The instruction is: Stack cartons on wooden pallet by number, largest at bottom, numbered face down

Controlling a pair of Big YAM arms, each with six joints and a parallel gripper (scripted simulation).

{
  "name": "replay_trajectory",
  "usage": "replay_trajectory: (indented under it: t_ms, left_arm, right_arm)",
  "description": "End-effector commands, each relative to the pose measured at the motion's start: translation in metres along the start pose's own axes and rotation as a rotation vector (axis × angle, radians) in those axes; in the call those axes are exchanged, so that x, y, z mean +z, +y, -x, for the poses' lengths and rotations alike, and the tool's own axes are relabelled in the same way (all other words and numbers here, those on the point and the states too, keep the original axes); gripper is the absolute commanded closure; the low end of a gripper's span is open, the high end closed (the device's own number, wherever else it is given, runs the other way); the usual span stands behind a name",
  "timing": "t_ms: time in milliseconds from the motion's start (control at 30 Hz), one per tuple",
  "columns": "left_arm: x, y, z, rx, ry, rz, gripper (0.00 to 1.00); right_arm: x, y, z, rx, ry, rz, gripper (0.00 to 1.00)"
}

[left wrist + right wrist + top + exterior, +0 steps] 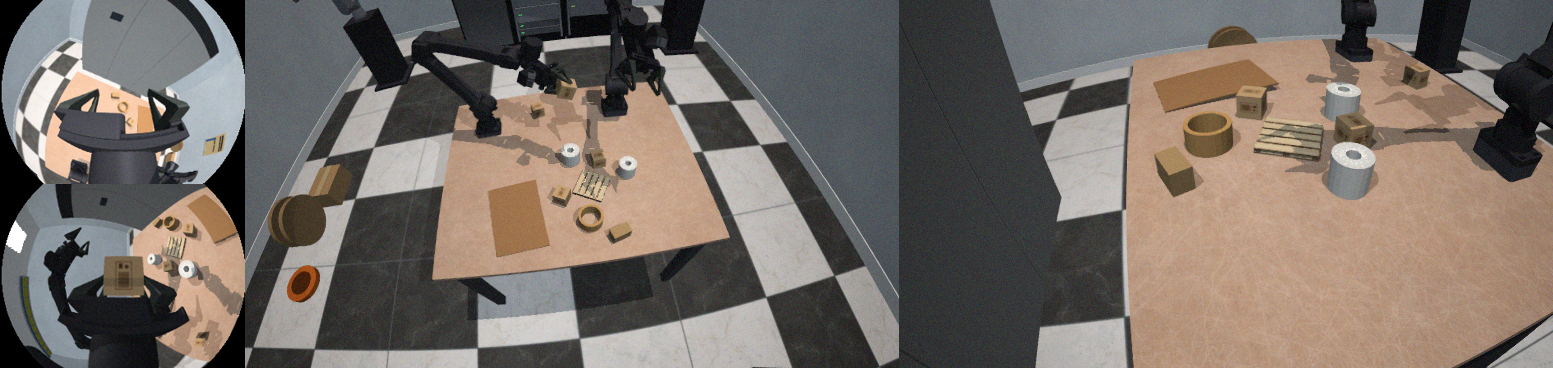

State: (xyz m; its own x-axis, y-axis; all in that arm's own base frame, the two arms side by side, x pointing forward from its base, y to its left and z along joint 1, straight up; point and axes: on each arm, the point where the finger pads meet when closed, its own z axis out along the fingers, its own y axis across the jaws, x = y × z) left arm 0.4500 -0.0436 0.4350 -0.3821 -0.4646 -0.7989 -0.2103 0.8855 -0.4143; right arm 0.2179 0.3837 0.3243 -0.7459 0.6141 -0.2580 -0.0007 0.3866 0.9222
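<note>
My right gripper is shut on a carton, held up over the back edge; a printed label faces the right wrist camera, and I see no number. My left gripper is open and empty, raised high at the back. The slatted pallet bears no carton. One carton stands beside it. Another carton stands between two white rolls. A third carton stands near the back edge.
White rolls stand behind the pallet. A tan ring and a plain brown block lie in front. A flat brown sheet lies to one side.
</note>
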Motion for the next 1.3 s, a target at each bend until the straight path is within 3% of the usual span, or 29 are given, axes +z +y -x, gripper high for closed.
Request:
replay_trajectory:
  t_ms: [0, 367, 467, 500, 667, 700, 900, 1000, 1133, 1267]
  left_arm:
    - [-0.014, -0.017, 0.001, -0.206, 0.102, 0.031, 0.0]
    - [-0.046, -0.017, -0.062, -0.577, 0.447, 0.166, 0.0]
    - [-0.048, -0.016, -0.067, -0.621, 0.473, 0.183, 0.0]
    - [-0.047, -0.006, -0.087, -0.672, 0.534, 0.228, 0.0]
    - [-0.071, -0.01, -0.123, -0.885, 0.733, 0.282, 0.0]
    - [-0.074, -0.004, -0.142, -0.924, 0.787, 0.316, 0.0]
    - [-0.097, -0.009, -0.184, -1.171, 1.014, 0.381, 0.0]
    - [-0.097, -0.013, -0.188, -1.21, 1.042, 0.363, 0.0]
    - [-0.112, -0.016, -0.222, -1.415, 1.225, 0.427, 0.0]
    - [-0.126, -0.023, -0.245, -1.499, 1.361, 0.442, 0.0]
  right_arm:
    - [-0.004, 0.026, 0.007, 0.023, -0.01, 0.043, 0.5]
    - [-0.004, 0.026, 0.007, 0.023, -0.01, 0.043, 0.5]
    - [-0.004, 0.026, 0.007, 0.023, -0.01, 0.043, 0.5]
    - [-0.004, 0.026, 0.007, 0.023, -0.01, 0.043, 0.5]
    - [-0.004, 0.026, 0.007, 0.023, -0.01, 0.043, 0.5]
    - [-0.004, 0.026, 0.007, 0.023, -0.01, 0.043, 0.5]
    - [-0.004, 0.026, 0.007, 0.023, -0.01, 0.043, 0.5]
    - [-0.004, 0.026, 0.007, 0.023, -0.01, 0.043, 0.5]
    - [-0.004, 0.026, 0.007, 0.023, -0.01, 0.043, 0.5]
    - [-0.004, 0.026, 0.007, 0.023, -0.01, 0.043, 0.5]
